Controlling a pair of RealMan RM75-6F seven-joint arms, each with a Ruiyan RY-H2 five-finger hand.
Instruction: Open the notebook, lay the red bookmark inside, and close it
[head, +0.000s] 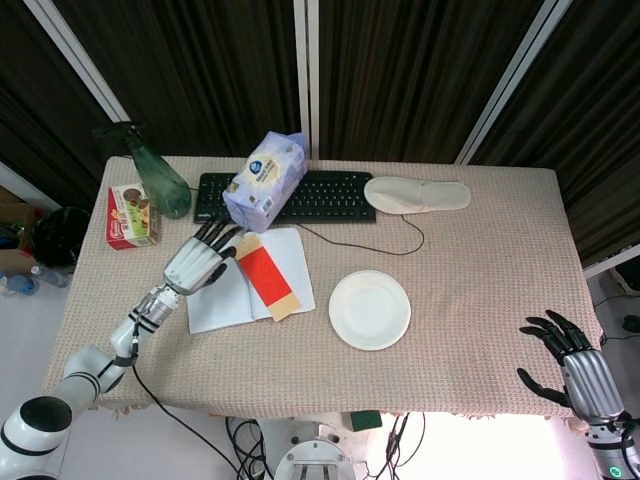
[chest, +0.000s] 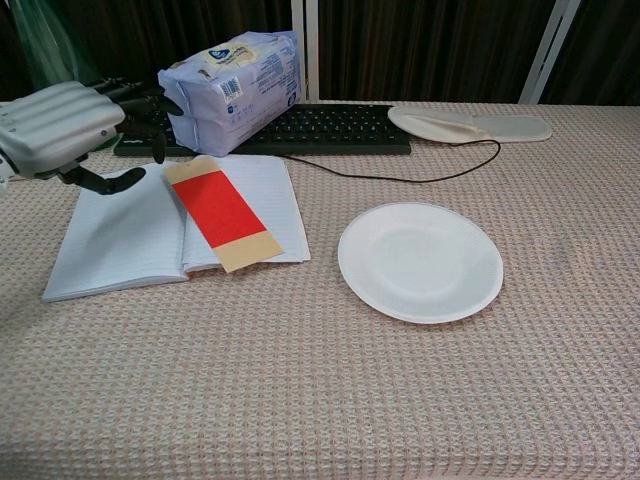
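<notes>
Judging by the layout, time to close up: slide the fingertips of the left robot hand under the outer edge of the left-hand page of the notebook, lift slowly, and swing that half over the spine onto the right-hand page. Keep the lift low and even so no draught or jolt shifts the red bookmark. Avoid dragging fingers across the strip itself. Press down lightly near the spine at the end so the cover settles flat. Watch the near end of the strip, which seems to poke just past the lower edge of the page; fine as a tab, but easy to snag. Mind also the paper plate just beside the notebook on the right and the tissue pack right behind it. As for positions: notebook open and flat on the counter, bookmark lying slantwise on the right-hand page, apart from the left robot hand, which hovers released, fingers spread and grasping nothing, over the far left corner of the left-hand page, near the strip's far end but not touching it. Right robot hand likewise released and empty, well apart at the counter's near right corner.
</notes>
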